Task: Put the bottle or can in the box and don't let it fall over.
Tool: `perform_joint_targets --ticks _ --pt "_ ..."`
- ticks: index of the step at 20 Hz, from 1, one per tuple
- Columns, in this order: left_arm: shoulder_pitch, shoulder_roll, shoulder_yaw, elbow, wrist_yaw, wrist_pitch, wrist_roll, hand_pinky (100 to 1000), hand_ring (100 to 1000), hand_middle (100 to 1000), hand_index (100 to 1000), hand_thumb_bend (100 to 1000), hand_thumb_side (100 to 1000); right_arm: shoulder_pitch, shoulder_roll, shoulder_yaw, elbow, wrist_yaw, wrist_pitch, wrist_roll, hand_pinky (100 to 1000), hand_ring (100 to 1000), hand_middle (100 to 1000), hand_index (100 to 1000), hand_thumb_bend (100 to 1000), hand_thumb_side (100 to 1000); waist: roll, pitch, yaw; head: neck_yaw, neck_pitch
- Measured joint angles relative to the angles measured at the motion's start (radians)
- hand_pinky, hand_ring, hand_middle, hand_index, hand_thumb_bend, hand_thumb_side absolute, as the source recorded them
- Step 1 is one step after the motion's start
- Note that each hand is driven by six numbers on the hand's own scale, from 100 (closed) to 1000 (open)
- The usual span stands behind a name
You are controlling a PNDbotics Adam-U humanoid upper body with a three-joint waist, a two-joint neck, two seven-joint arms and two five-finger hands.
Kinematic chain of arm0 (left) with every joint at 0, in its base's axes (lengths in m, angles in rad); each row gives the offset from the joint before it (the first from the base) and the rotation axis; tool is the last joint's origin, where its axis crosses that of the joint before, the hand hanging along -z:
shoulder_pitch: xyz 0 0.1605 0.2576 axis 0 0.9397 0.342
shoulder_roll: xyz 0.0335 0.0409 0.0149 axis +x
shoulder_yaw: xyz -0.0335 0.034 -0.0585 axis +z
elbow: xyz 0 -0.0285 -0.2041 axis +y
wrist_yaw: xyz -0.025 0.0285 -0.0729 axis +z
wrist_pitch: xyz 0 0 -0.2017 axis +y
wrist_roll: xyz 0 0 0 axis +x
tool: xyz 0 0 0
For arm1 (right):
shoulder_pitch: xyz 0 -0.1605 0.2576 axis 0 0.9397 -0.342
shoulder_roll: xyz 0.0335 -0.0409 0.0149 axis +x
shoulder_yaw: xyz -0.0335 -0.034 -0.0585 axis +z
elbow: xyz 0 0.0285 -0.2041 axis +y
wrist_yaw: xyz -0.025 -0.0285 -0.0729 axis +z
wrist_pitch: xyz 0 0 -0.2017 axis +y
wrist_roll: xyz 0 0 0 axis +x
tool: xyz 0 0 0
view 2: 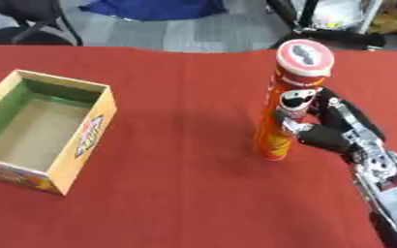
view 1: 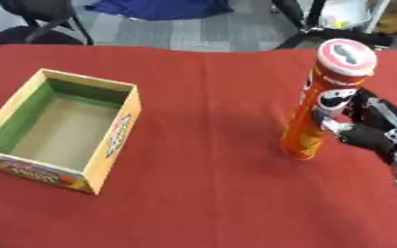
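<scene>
right hand (view 2: 325,133) curled round upright orange can (view 1: 320,104) | box (view 1: 117,133) apart, open-topped

Bare red tablecloth (view 1: 210,160) all the way from the box (view 1: 62,131) rightward to the can (view 2: 282,104), nothing between. Box top open, inside bare. Right hand (view 2: 333,133) crowds can's far side from box.

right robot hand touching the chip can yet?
Touching. Right eye view shows the right robot hand with fingers curled round the chip can, standing upright on the table.
</scene>
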Motion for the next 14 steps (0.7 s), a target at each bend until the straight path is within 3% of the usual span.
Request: perform_joint_targets --ticks 14 --pt "0.0 0.0 -0.002 0.0 0.0 0.0 0.0 710 824 688 693 902 829 -0.033 0.0 0.006 0.02 0.0 0.012 -0.007 1000 978 869 956 342 294 -0.001 0.003 0.003 0.001 -0.003"
